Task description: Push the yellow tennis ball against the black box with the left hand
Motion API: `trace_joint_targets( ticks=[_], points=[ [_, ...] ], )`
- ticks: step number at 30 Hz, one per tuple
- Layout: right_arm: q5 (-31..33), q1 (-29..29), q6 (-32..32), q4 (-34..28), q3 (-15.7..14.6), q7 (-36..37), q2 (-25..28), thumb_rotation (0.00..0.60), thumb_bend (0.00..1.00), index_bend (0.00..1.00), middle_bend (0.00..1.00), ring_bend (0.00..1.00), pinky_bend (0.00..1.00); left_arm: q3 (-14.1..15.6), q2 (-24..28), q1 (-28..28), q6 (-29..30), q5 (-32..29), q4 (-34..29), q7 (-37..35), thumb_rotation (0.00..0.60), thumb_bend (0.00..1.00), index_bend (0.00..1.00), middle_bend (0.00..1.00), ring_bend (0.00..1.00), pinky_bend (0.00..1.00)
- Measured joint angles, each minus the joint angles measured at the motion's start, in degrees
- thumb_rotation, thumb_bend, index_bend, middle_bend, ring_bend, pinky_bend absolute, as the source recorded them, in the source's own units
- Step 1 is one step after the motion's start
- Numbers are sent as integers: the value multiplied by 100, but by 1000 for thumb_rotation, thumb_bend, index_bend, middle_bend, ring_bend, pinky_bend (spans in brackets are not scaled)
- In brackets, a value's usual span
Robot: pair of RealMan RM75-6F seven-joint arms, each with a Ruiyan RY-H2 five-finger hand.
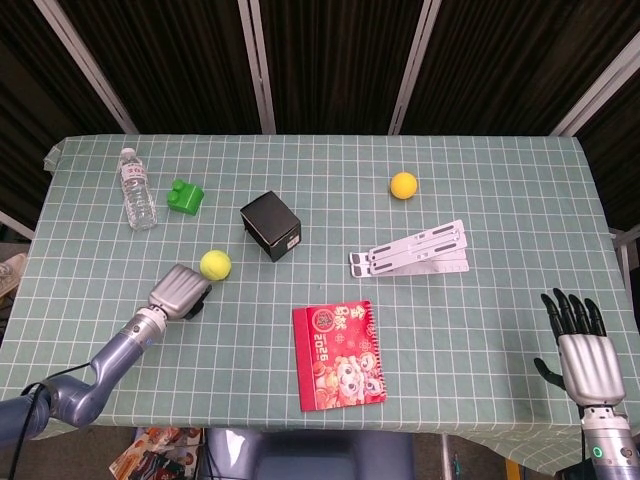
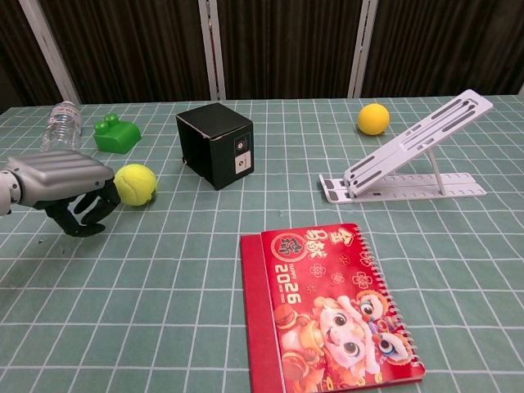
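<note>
From up top I've got my left hand (image 1: 181, 292) low on the checked tablecloth (image 1: 500, 200), fingers curled under, its front edge just beside the yellow tennis ball (image 1: 215, 264), and I can't tell whether they touch. The ball sits near the black box (image 1: 270, 225) with a strip of cloth showing between them, the green block (image 1: 185, 196) and water bottle (image 1: 137, 188) further back on the left. My right hand (image 1: 580, 345) rests at the near right corner with fingers spread, well apart from the white stand (image 1: 412, 252), the red calendar (image 1: 338, 354) and the orange ball (image 1: 403, 185).
</note>
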Motion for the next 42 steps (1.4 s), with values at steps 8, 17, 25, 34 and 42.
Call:
trace_joint_targets(
  ticks=[8,17,25,34,42],
  points=[
    [-28,0,28,38,1,-49,-56,600,248,0,0,0,0,71,101,-28,-181,-283,95,-10,600,373,707,650,573,755],
    [-37,19,24,68,17,-27,-63,600,247,0,0,0,0,-15,-98,-208,-339,-685,494,116,600,373,707,642,573,755],
    [-110,-18,105,49,-5,59,-3,600,247,0,0,0,0,-88,-429,-379,-387,-829,733,142,600,373,700,642,573,745],
    [-164,-59,163,21,-29,132,69,600,248,0,0,0,0,-95,-733,-495,-323,-801,989,145,600,361,666,618,564,745],
    [-139,-58,125,4,-33,140,83,600,248,0,0,0,0,-112,-946,-530,-78,-377,1243,-240,600,361,625,589,560,742]
  ],
)
